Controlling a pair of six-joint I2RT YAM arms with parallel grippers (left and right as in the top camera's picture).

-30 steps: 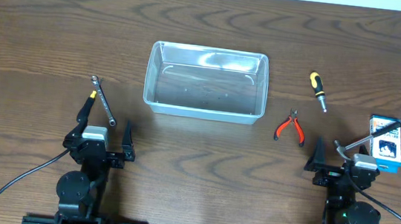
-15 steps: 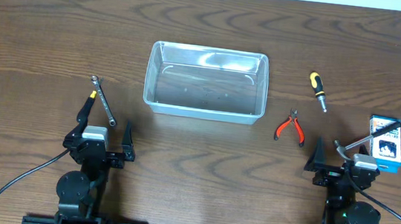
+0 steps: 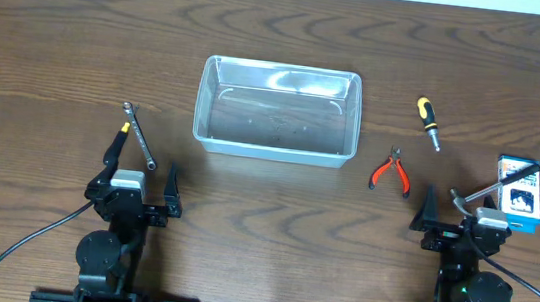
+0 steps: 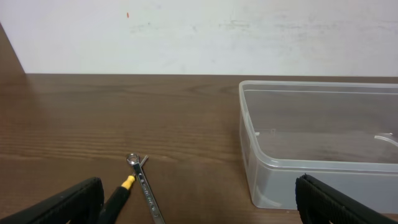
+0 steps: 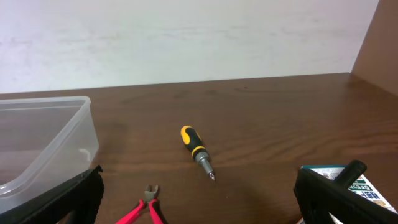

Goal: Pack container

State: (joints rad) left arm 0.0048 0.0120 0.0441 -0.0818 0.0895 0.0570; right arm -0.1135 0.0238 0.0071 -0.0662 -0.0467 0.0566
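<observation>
Both grippers rest near the front of the table (image 3: pixel 261 241), jaws spread fully wide and holding nothing: left gripper (image 3: pixel 138 182) on one side, right gripper (image 3: pixel 457 213) on the other. Between and just ahead of my left fingers lies a wrench (image 3: pixel 138 135), its far end slanting leftward. Ahead of my right gripper lie red-handled pliers (image 3: pixel 390 172). A blue-and-white box (image 3: pixel 519 192) sits just to the right. Beyond the pliers is a yellow-and-black screwdriver (image 3: pixel 428 122), tip toward me. Farther out, midway between my arms, the container (image 3: pixel 274 153) stands on its base, mouth upward. Its long axis runs left to right across the table, one short end toward the wrench, the other toward the screwdriver.
</observation>
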